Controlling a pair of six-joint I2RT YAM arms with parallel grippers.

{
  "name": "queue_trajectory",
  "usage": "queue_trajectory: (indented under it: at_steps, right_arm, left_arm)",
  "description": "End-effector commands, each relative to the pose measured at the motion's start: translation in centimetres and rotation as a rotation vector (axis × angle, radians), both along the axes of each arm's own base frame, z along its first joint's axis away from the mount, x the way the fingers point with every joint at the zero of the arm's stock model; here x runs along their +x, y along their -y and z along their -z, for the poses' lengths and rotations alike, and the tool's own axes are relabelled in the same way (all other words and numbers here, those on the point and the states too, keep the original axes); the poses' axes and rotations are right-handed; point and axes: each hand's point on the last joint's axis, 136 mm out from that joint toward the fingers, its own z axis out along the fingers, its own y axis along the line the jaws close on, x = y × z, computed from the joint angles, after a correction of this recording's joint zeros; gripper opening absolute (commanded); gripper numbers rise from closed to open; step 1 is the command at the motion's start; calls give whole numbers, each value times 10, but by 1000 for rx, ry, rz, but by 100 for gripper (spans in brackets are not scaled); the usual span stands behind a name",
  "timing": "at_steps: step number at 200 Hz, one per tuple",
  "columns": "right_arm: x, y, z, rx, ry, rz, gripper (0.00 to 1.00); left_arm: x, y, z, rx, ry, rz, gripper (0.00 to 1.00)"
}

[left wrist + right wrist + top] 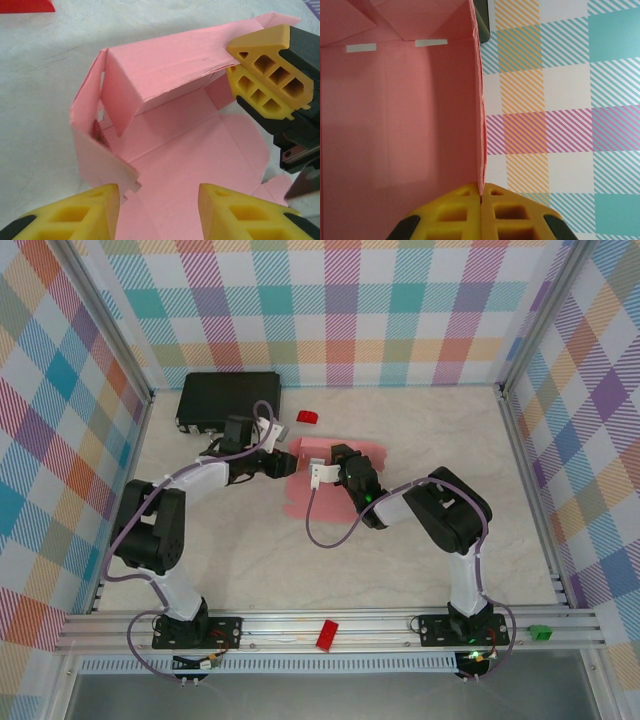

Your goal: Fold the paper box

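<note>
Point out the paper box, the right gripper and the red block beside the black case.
paper box (165, 60), left wrist view, raised folded wall.
right gripper (481, 194), right wrist view, between fingertips pinching the card.
red block (307, 417), top external view, its middle.

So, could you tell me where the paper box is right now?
In the top external view the paper box sits mid-table, just nearer than the small red block, with the right gripper shut on its raised flap.

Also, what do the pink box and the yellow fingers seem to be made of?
The paper box: thin matte card, probably; it holds sharp creases and has cut slits. The yellow fingers: likely moulded plastic or rubber, dull finish, with open ribbed cells.
</note>
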Motion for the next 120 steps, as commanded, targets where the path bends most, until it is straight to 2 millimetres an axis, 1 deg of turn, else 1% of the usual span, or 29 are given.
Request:
queue_trajectory:
  at_steps: [1,13,27,44,55,74,88,100,107,120]
  right_arm:
    - [-2,-6,8,-9,-29,-18,7]
    - [-2,-6,9,-9,-32,-17,6]
    - [-2,-6,10,-10,-33,-16,7]
    - [-2,-7,9,-8,-32,-17,6]
    - [-1,-7,9,-6,-33,-17,7]
    - [-1,-7,9,-8,-31,-17,7]
    - [-1,-7,10,-12,-33,-18,7]
    - [-1,-7,10,-11,-34,-17,6]
    - [-1,-7,10,-10,-34,-16,7]
    - [-1,-7,11,-9,-36,-15,7]
  left_arm:
    - [8,-16,-22,-81,65,-32,48]
    - [13,-22,-27,-127,81,-58,51]
    - [16,-26,-31,-173,98,-59,54]
    - [24,-34,-25,-169,114,-98,63]
    - [33,-40,-16,-143,114,-135,64]
    - [48,-48,-4,-125,72,-183,63]
    - [54,-45,-1,-122,44,-168,62]
    - [60,-47,5,-98,2,-183,60]
    - [61,-49,12,-80,-34,-195,59]
    - [64,-50,20,-62,-90,-204,57]
